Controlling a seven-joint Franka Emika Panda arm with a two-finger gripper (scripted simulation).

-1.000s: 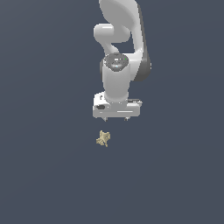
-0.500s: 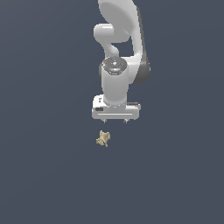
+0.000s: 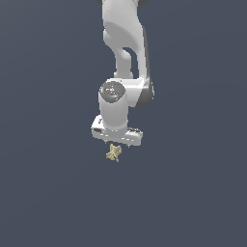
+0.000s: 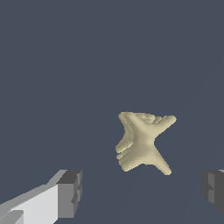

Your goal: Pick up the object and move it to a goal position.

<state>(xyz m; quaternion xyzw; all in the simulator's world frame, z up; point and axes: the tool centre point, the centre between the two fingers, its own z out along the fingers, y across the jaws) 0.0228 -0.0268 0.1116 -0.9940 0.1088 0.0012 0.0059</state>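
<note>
The object (image 3: 114, 153) is a tiny pale tan-yellow lump with several stubby lobes, lying on the dark grey floor. My white gripper (image 3: 116, 144) hangs just above it, its hand nearly over the object. In the wrist view the object (image 4: 142, 142) lies ahead of the gap between the two dark grey fingertips (image 4: 70, 192). The gripper (image 4: 142, 189) is open wide and empty. It does not touch the object.
A plain dark grey floor (image 3: 193, 193) fills both views. The white arm (image 3: 123, 53) rises from the gripper toward the top of the exterior view.
The gripper has come down and slightly toward the exterior view's left, closing most of the gap above the object. The object has not moved.
</note>
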